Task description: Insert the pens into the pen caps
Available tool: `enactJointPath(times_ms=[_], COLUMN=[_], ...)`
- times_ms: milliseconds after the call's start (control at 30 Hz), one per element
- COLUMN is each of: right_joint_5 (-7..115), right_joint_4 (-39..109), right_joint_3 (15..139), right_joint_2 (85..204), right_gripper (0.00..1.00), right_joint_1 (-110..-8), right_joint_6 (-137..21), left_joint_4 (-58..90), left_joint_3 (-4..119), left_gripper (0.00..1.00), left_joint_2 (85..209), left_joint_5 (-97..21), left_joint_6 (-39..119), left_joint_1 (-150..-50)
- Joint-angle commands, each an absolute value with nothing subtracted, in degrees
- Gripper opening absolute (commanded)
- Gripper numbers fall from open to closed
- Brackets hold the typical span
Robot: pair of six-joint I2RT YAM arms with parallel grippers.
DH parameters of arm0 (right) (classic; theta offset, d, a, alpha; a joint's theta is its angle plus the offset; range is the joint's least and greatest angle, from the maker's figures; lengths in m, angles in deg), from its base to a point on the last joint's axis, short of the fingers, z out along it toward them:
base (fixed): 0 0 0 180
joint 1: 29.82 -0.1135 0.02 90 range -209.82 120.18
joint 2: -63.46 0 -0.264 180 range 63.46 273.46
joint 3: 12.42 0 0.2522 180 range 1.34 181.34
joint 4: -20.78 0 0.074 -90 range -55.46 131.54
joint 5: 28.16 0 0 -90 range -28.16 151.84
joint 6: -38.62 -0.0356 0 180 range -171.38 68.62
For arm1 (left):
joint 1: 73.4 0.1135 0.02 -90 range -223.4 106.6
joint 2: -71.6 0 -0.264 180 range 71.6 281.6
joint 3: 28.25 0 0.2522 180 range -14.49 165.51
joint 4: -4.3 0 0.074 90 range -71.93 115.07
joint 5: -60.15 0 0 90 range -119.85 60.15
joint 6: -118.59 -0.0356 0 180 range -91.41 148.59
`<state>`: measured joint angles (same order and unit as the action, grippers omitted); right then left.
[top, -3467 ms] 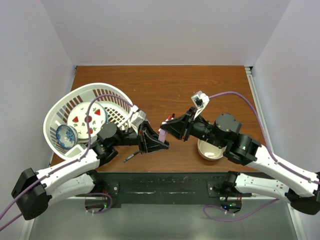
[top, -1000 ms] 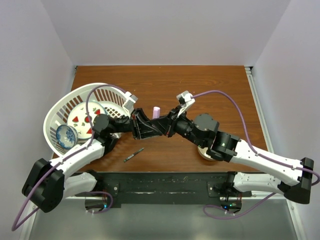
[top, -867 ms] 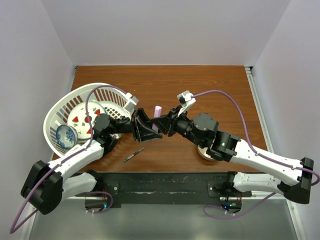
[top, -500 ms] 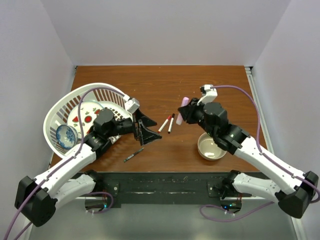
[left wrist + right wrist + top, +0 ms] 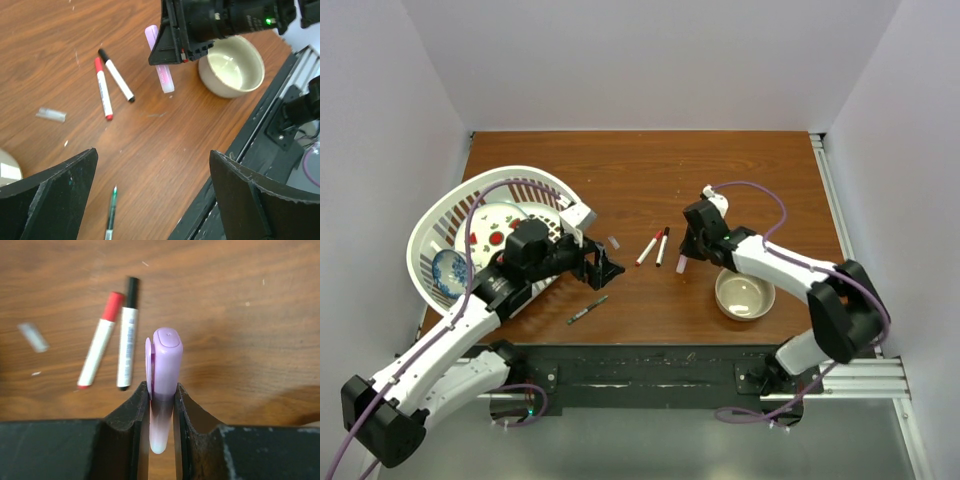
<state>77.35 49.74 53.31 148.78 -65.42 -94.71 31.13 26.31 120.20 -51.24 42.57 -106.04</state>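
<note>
Grippers from above: left gripper (image 5: 604,268) spread wide, nothing between its fingers; right gripper (image 5: 684,252) clenched on the pink pen (image 5: 681,265).
Pink pen from above: pale end pokes out of the right jaws toward the near edge of the table (image 5: 620,170).
White pens from above: red-capped pen (image 5: 647,250) and black-capped pen (image 5: 662,246) lie side by side between the two sets of jaws, closer to the right ones.
Thin dark pen from above: thin dark pen (image 5: 588,309) lies on the wood to the near side of the left jaws, apart from them.
Small clear tube from above: small clear tube (image 5: 614,242) just past the left jaws.
Bowl from above: bowl (image 5: 745,298) near the right jaws, on their near side.
Basket from above: basket (image 5: 440,215) behind the left gripper.

Left fingers, left wrist: fingers (image 5: 55,200) stand far apart and bare.
Ahead of left jaws: red-capped pen (image 5: 103,87) and black-capped pen (image 5: 116,75), nearly parallel; small clear tube (image 5: 51,114) to their left; thin dark pen (image 5: 111,220) closest, between the fingers' line.
Far side, left wrist: right gripper (image 5: 167,52) pinching the pink pen (image 5: 165,80), bowl (image 5: 250,80) beside it.

Right fingers, right wrist: fingers (image 5: 130,425) press both sides of the pink pen (image 5: 164,375).
Pink pen, right wrist: lilac capped end reaches out ahead of the jaws; pale end runs back between them.
Left of right jaws: black-capped pen (image 5: 127,340), then red-capped pen (image 5: 99,347), then the blurred small clear tube (image 5: 33,337).
</note>
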Motion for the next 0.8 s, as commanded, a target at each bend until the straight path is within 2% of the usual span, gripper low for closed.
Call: enactJointPath(times_ms=[0,200,400,567,767], right_joint_5=[78.28,77.31,78.1,77.05,77.66], right_joint_4=[48.86,47.72,48.25,47.99,50.27], right_joint_3=[58.29,60.58,62.42,63.22,62.43], right_joint_2=[153.89,160.13,163.12,163.92,158.39], right_gripper=[0.16,0.2,0.34,0.43,0.43], right_joint_1=[-65.07,-64.98,-64.54,-64.19,-63.57], right_joint_6=[-99.36,-100.42,-100.42,-99.29,-97.0], left_joint_4=[36.61,39.42,47.68,53.48,56.38], left_joint_3=[29.72,30.94,35.42,38.15,41.58], left_gripper=[0.97,0.96,0.93,0.9,0.88], left_joint_2=[120.12,119.86,125.12,130.48,136.02], left_joint_5=[-49.45,-49.45,-50.15,-42.78,-32.85], left_joint_6=[38.97,38.0,35.19,34.39,35.27], left_joint_1=[-106.01,-106.01,-106.09,-110.04,-117.51])
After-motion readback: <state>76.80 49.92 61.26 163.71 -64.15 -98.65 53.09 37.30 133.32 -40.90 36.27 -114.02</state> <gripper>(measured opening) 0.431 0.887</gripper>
